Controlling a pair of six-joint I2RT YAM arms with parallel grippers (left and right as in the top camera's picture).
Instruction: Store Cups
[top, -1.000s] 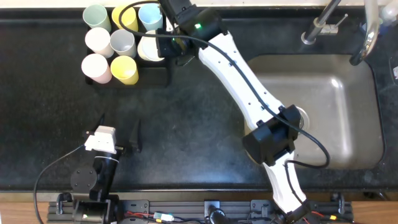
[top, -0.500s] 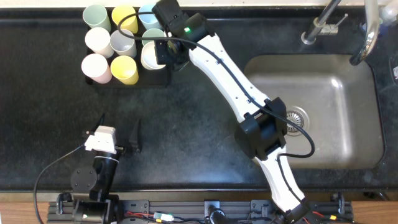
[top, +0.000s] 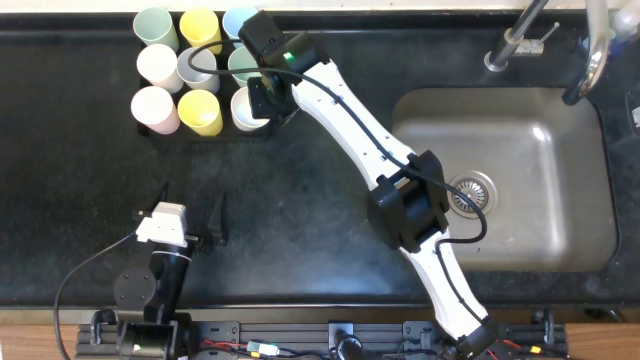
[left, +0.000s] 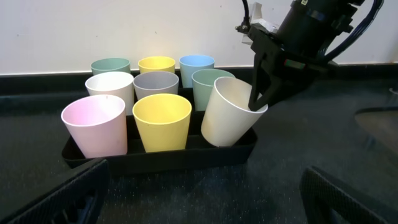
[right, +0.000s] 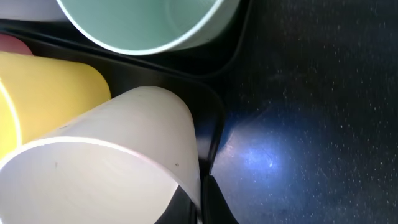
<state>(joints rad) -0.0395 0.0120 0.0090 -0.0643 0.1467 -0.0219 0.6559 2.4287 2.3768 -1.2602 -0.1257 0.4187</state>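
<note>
A black tray (top: 262, 128) at the counter's back left holds several pastel cups, among them a pink cup (top: 153, 108), a yellow cup (top: 200, 111) and a green cup (left: 208, 87). My right gripper (top: 264, 93) is shut on the rim of a cream cup (top: 247, 109), one finger inside it. That cream cup (left: 228, 113) leans tilted in the tray's (left: 155, 160) front right corner, under the right gripper (left: 257, 102). In the right wrist view the cream cup (right: 118, 155) sits against the right gripper (right: 200, 202). My left gripper (top: 192, 207) stands open and empty near the counter's front left.
A steel sink (top: 510, 170) with a tap (top: 515, 40) takes up the right side. The dark counter (top: 300, 220) stretches between the tray and the left arm. A wall (left: 124, 31) rises behind the tray.
The right arm has carried the cream cup from over the tray's middle row toward the front, down into the front right corner. The left arm has stayed still.
</note>
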